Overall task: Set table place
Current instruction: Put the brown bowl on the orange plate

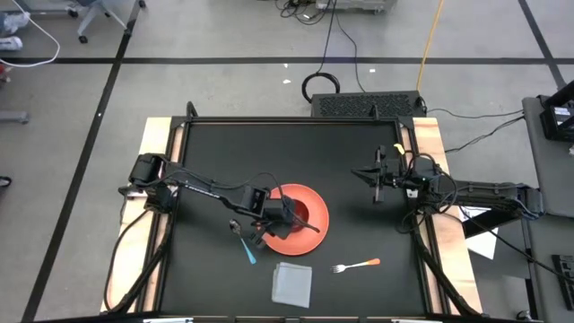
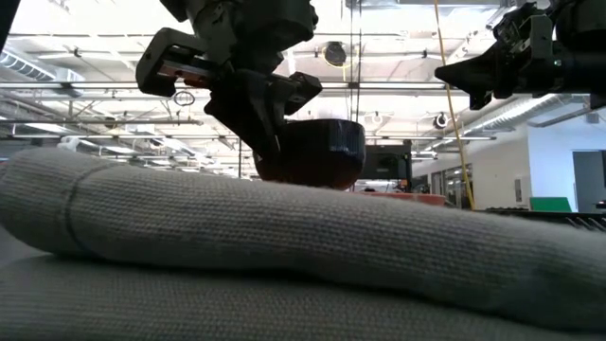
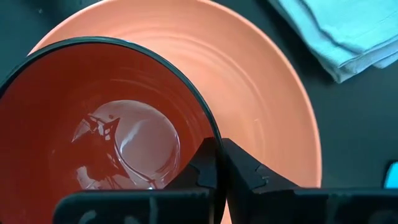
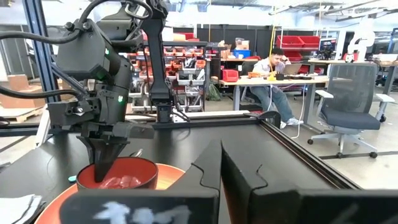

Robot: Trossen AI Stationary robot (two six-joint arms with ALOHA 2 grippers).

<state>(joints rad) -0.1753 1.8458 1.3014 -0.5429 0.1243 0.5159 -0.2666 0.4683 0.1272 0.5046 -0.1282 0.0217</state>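
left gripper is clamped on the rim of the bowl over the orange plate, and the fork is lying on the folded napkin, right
Not quite. The left gripper is shut on the bowl rim over the orange plate, but the fork is not on the folded napkin. The high view shows it lying on the bare table beside the napkin, apart from it.

Large square matte black table [image 1: 359, 179]

Four views, one table [image 1: 359, 179]
High looks straight down; low sits at tabletop behind a cloth [image 2: 284, 256]; both wrists share the bowl [image 3: 93, 124] at lower left.
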